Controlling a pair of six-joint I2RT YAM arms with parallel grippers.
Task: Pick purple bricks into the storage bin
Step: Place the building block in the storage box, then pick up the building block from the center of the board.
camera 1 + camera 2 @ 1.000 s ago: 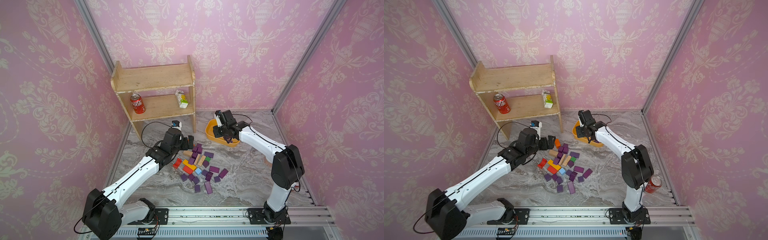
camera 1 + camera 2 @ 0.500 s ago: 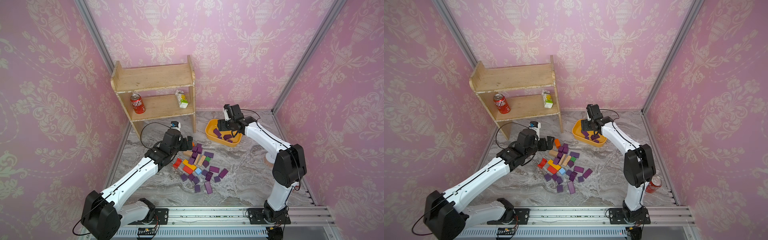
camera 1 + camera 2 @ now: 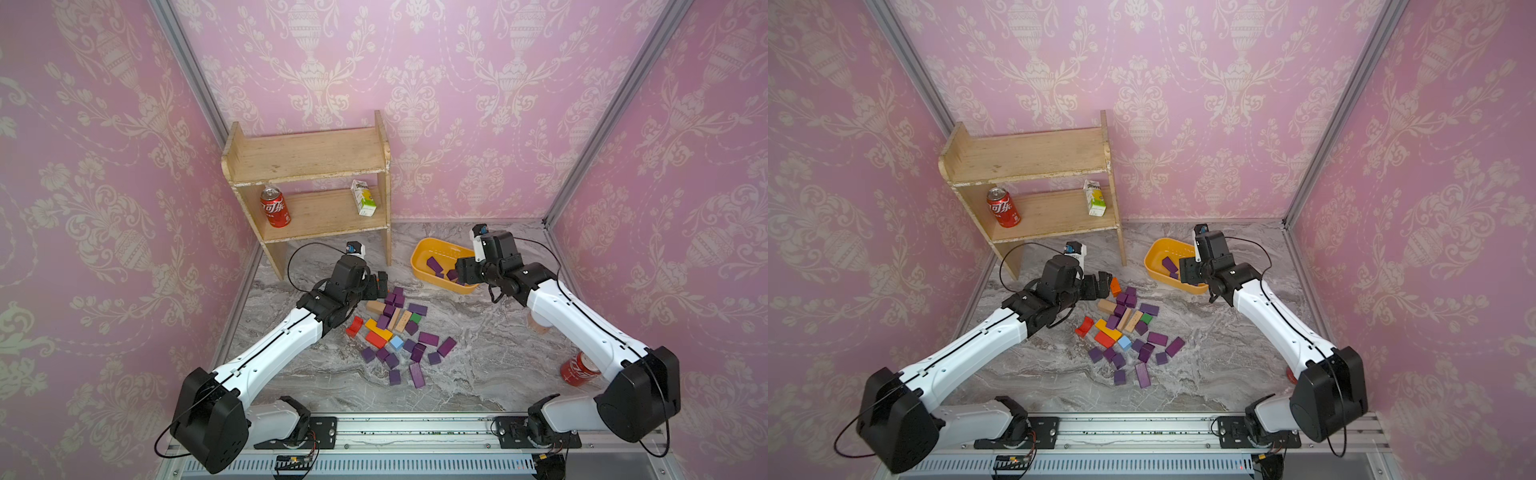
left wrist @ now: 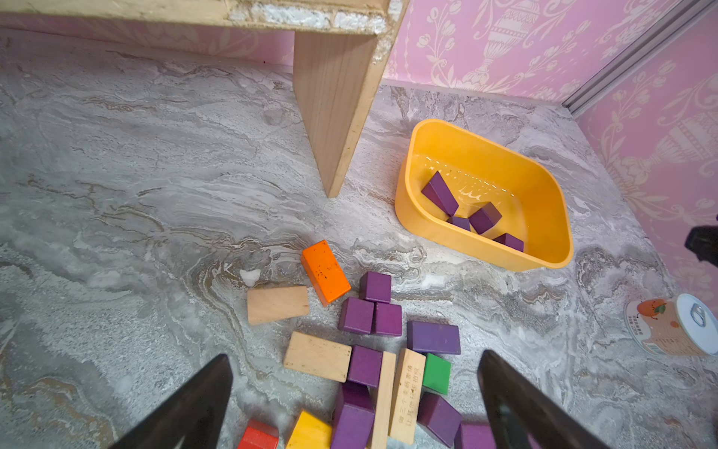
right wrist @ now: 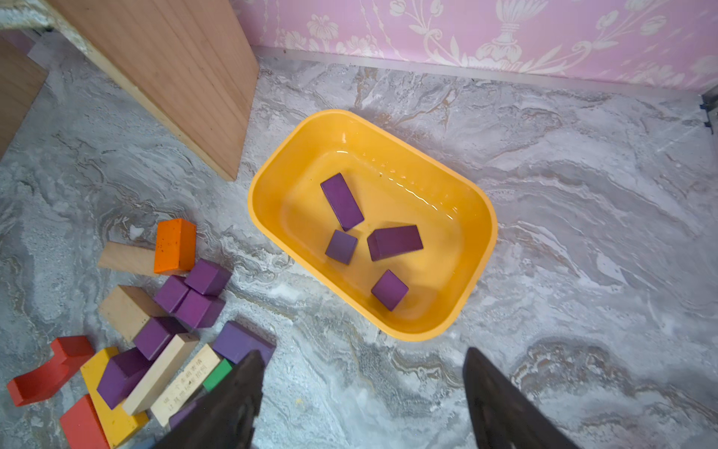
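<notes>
pile: most purple bricks point(image 3: 428, 338) lie loose on the tabletop point(image 3: 478, 374), mixed with red, yellow, blue, green and tan blocks.
left gripper: point(image 4: 354, 355) jaws wide apart, nothing between them. It hovers over the far edge of the pile.
cluster: three purple cubes point(image 4: 355, 315) sit just ahead of the left gripper. They touch each other, and an orange block point(image 4: 325, 272) is right beside them.
left next: my read is drop onto one cube, probably the outermost. The fingers need room, so line the jaws across a free pair of faces and keep off the orange and tan blocks.
right gripper: point(image 5: 362, 351) jaws apart and empty, above the tabletop just short of the bin's near rim.
bin: point(image 5: 472, 233) holds four purple bricks point(image 5: 394, 243), two bars and two smaller ones, all flat on the floor with plenty of room left.
step: looks like the right arm's drop-off is done and the left arm's pick is pending. The task is early, with far more purple outside the bin than in it.
right next: swing to the pile's bin side and take a lone brick, clear of the left arm.
shelf: point(image 3: 307, 153) its leg stands near the bin and the cluster, so keep clear of it.
</notes>
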